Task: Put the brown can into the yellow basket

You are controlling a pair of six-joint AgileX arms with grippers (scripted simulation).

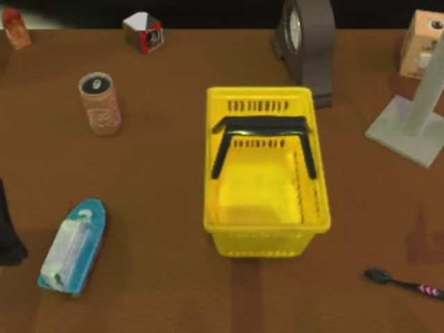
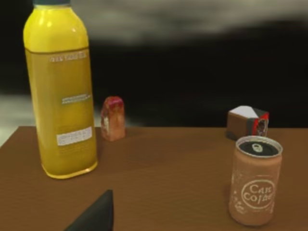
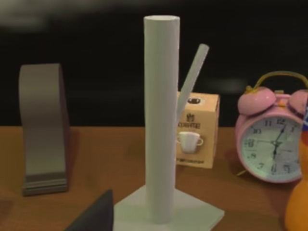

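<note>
Coffee can (image 1: pixel 100 104) is seen standing upright in the upper left of the top view, well apart from the yellow basket (image 1: pixel 266 229) at the centre of the bench (image 1: pixel 159 180). It is judged light, rigid and smooth, so it is best gripped across mid-body. Its salmon-brown body carries white lettering and a dark top with pull tab. The state of either arm's jaws cannot be told; only dark slivers are shown.
</note>
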